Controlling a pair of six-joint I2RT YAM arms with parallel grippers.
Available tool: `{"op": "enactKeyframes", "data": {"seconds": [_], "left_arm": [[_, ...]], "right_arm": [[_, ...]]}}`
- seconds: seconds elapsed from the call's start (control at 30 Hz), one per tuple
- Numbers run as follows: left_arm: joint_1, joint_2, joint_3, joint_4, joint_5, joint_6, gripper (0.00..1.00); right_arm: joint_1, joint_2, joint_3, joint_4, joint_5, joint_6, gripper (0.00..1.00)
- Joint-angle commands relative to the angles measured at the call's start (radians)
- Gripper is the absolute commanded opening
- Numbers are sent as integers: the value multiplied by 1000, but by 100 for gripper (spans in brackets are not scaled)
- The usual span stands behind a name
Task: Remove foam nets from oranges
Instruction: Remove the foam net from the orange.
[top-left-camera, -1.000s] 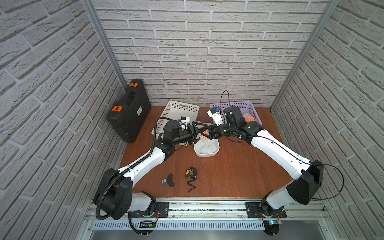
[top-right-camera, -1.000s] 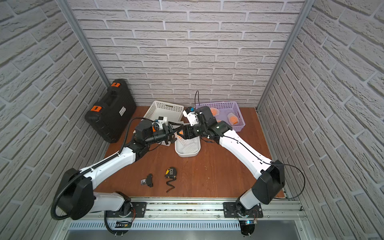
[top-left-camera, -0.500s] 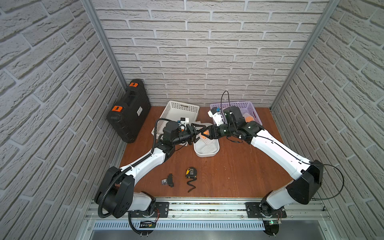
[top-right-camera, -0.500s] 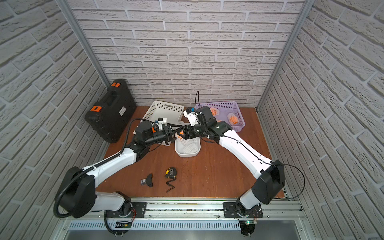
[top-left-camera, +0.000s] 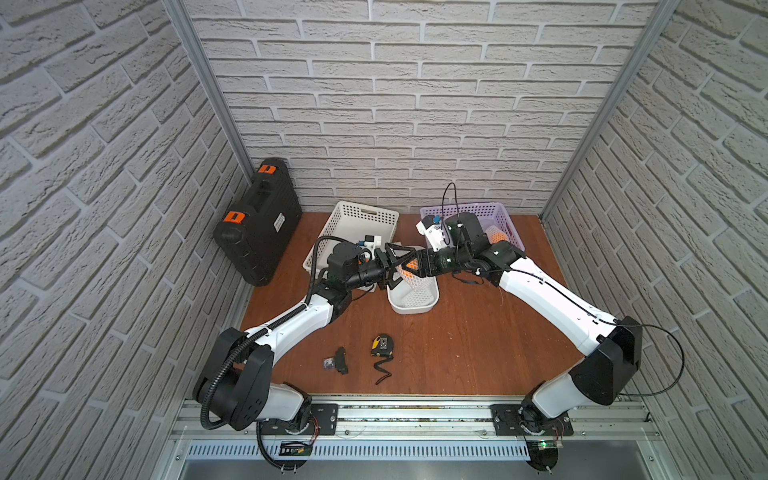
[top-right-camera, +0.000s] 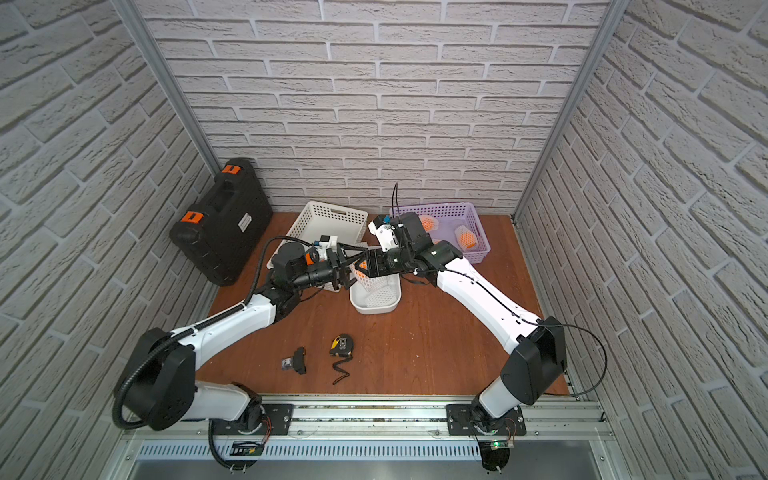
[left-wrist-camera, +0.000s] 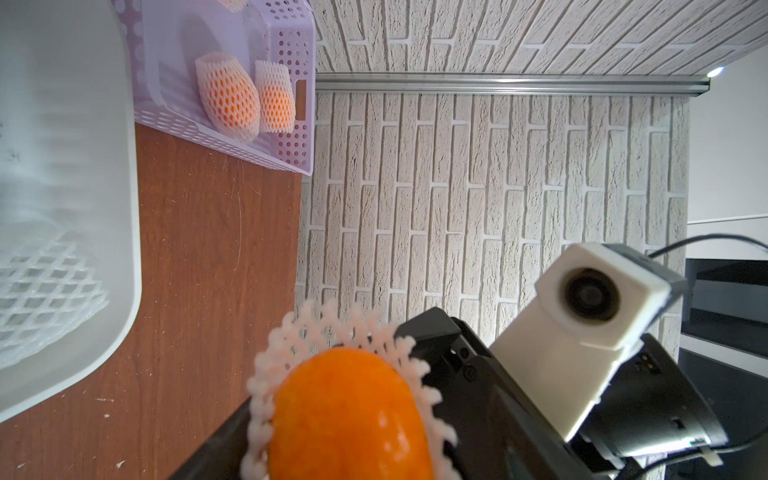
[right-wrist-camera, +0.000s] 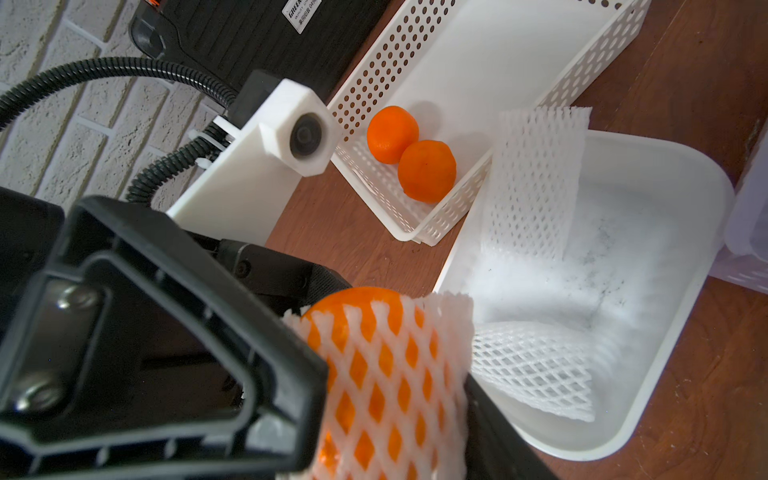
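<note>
Over the white bin, my right gripper is shut on an orange that sits in a foam net. The fruit's bare end pokes out of the sleeve toward my left gripper. That gripper is open, its fingers spread above and below the bare end; whether they touch it I cannot tell. Two empty foam nets lie in the bin. Two bare oranges rest in the white perforated basket. Netted oranges lie in the purple basket.
A black case with orange latches leans against the left wall. A yellow tape measure and a small black object lie on the wooden table toward the front. Brick walls close in three sides.
Both arms stay almost in place over the bin. The left gripper's jaws narrowed a moment ago and now stand wide again. The right grip on the netted orange is unchanged.
</note>
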Motion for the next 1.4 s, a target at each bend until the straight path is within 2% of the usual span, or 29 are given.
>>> {"op": "enactKeyframes", "data": {"seconds": [0.0, 0.3, 0.53, 0.8, 0.87, 1.37], "left_arm": [[-21, 5, -17, 64, 86, 10, 75], [-16, 26, -17, 97, 80, -28, 58], [-11, 33, -75, 232, 26, -143, 51], [9, 44, -146, 383, -34, -234, 51], [19, 43, -163, 403, -47, -251, 51], [50, 38, -209, 455, -64, -293, 51]], "right_arm": [[-7, 8, 26, 105, -6, 25, 57], [-7, -2, 15, 116, -3, 26, 65], [-9, 23, 29, 94, 13, 47, 65], [-10, 74, 49, 100, 6, 106, 66], [-10, 90, 50, 111, -3, 125, 70], [-14, 115, 33, 181, -64, 223, 79]]}}
